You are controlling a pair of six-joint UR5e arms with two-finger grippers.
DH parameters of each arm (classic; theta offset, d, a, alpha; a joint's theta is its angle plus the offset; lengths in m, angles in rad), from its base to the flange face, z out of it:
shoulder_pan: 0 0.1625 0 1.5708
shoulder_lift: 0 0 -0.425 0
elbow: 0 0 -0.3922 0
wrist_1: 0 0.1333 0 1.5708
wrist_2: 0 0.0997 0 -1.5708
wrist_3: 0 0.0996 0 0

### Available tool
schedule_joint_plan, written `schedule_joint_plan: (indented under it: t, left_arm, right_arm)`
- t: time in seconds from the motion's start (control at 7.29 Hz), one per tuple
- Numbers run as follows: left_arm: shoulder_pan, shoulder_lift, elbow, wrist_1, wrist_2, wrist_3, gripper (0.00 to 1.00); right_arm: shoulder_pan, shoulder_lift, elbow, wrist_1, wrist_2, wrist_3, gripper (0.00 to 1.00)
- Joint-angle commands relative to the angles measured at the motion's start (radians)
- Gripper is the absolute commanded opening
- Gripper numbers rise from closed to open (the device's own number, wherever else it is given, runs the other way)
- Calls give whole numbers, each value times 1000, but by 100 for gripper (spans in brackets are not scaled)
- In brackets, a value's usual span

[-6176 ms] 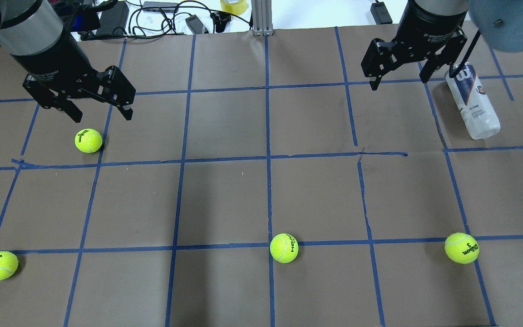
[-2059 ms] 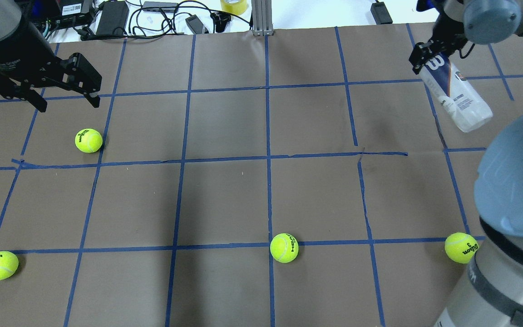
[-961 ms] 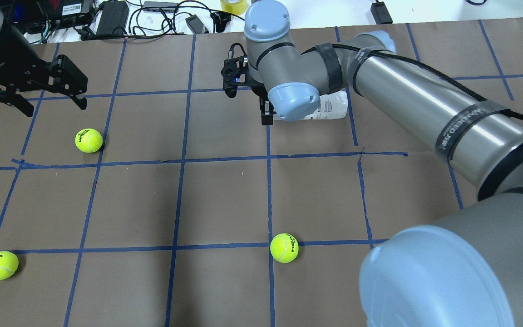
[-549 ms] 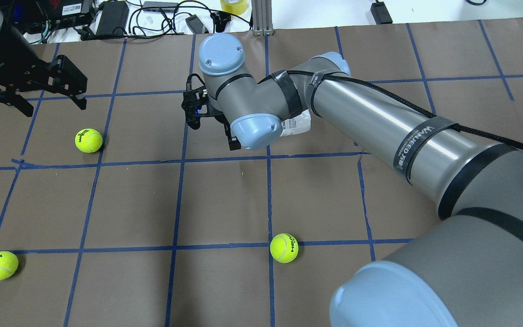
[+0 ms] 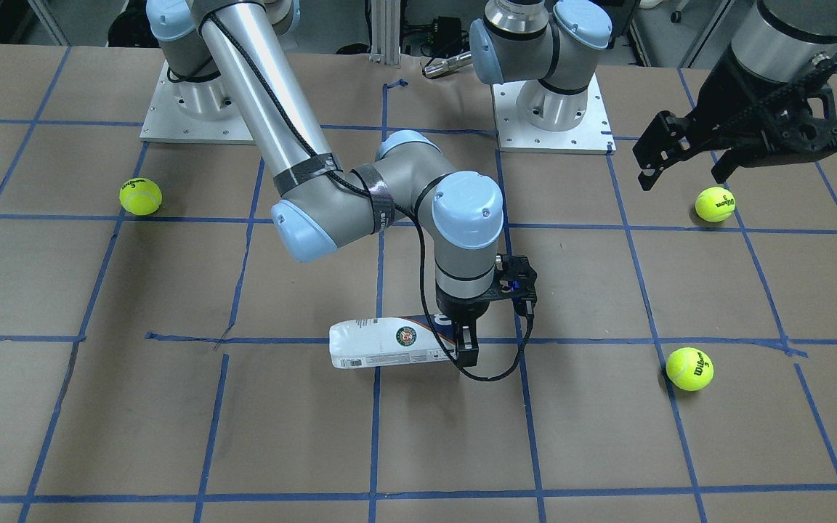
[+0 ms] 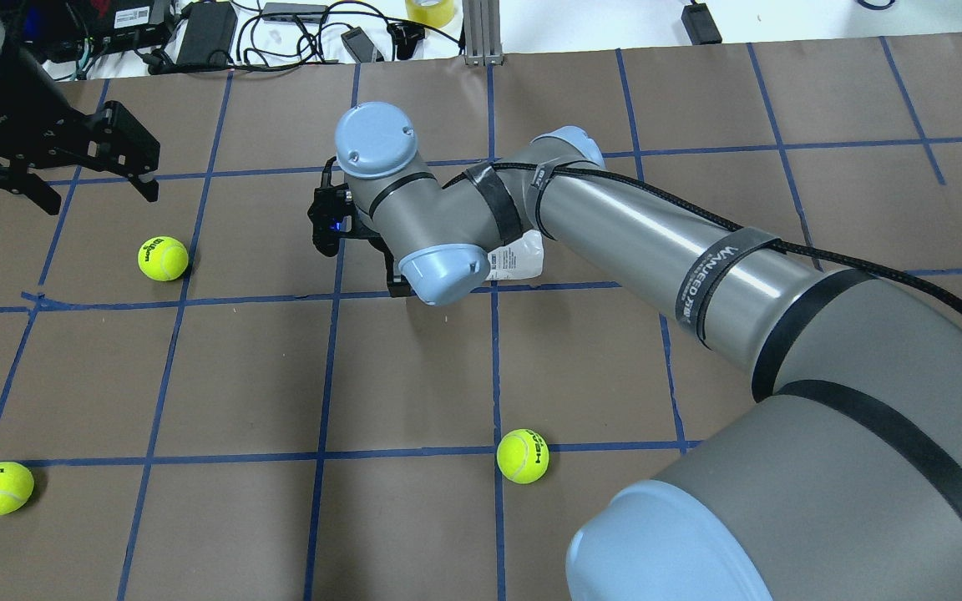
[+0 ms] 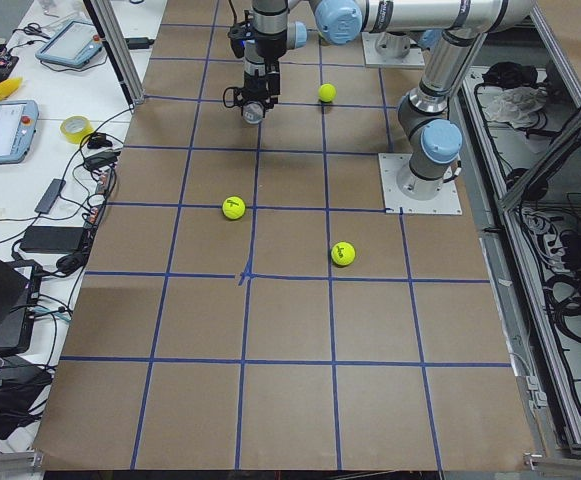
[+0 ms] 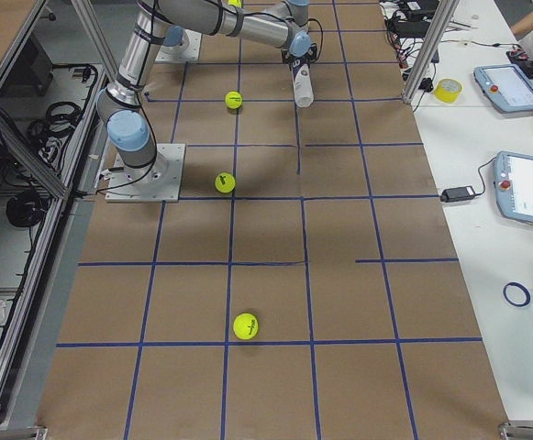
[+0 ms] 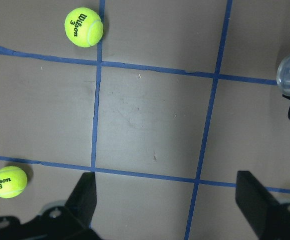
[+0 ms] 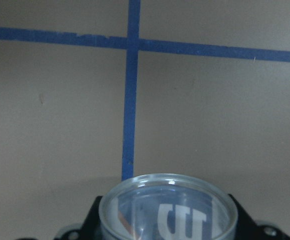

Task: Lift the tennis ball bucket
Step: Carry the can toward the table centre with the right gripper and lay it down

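Nearest the operators' edge, on the robot's left half, the first tennis ball rests on the brown-papered table, just beside a blue tape line.

Mid-table, the tennis ball bucket is held roughly level, with its label and round logo facing up. The right gripper is clamped across its navy end, and the white end points toward the robot's right. In the right wrist view, a round clear end of the can sits between the finger bases. Whether the can clears the paper cannot be determined.

Farther back, the second tennis ball lies on the robot's left side. The left gripper hovers high above the table, jaws spread and holding nothing. The third tennis ball lies well apart, on the robot's right side. The fourth tennis ball sits mid-table nearer the robot, on a tape line; the front-facing view does not show it.

Farthest back are the two arm base plates.
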Motion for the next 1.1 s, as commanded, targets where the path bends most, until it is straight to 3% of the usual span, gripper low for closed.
schedule_joint_plan:
  t: [0.0, 0.27, 0.69, 0.82, 0.96]
  left_arm:
    - [1, 0, 0, 0, 1, 2, 100]
    - [3, 0, 0, -3, 2, 5, 100]
    - [9, -17, 0, 29, -18, 14, 100]
    - [9, -46, -10, 35, -38, 8, 100]
    - [0, -79, -45, 122, -117, -3, 100]
  right_arm:
    - [0, -1, -13, -5, -4, 115, 100]
    - [-59, -31, -48, 15, -4, 124, 100]
    - [-291, -221, -35, 269, 74, 119, 100]
    - [-329, -243, -22, 288, 77, 126, 100]
    - [-322, -281, -24, 301, 96, 144, 100]
